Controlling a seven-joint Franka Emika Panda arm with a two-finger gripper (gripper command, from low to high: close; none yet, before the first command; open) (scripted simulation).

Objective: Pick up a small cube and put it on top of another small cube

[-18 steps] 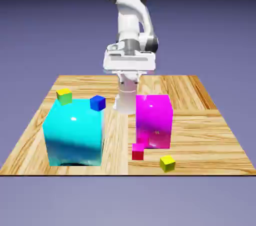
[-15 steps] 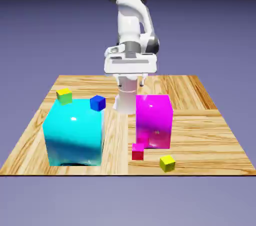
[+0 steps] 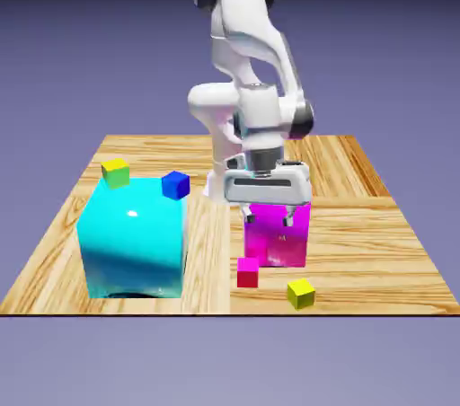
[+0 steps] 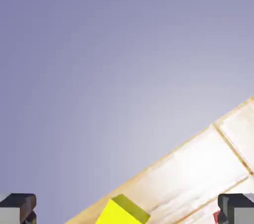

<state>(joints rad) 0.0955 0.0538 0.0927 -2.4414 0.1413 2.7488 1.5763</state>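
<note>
A big cyan block (image 3: 132, 247) carries a green-sided cube (image 3: 115, 172) and a blue cube (image 3: 176, 185), a magenta block (image 3: 286, 238) stands apart on the wooden worktop (image 3: 359, 242).

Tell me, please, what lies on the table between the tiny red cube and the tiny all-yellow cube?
Nothing: in the exterior view, only bare wood separates the red cube from the yellow cube.

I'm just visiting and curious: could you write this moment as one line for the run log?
phase: approach | pincer: open, empty, above table before magenta block | yellow cube: on table, untouched | red cube: on table, nothing stacked on it
</note>
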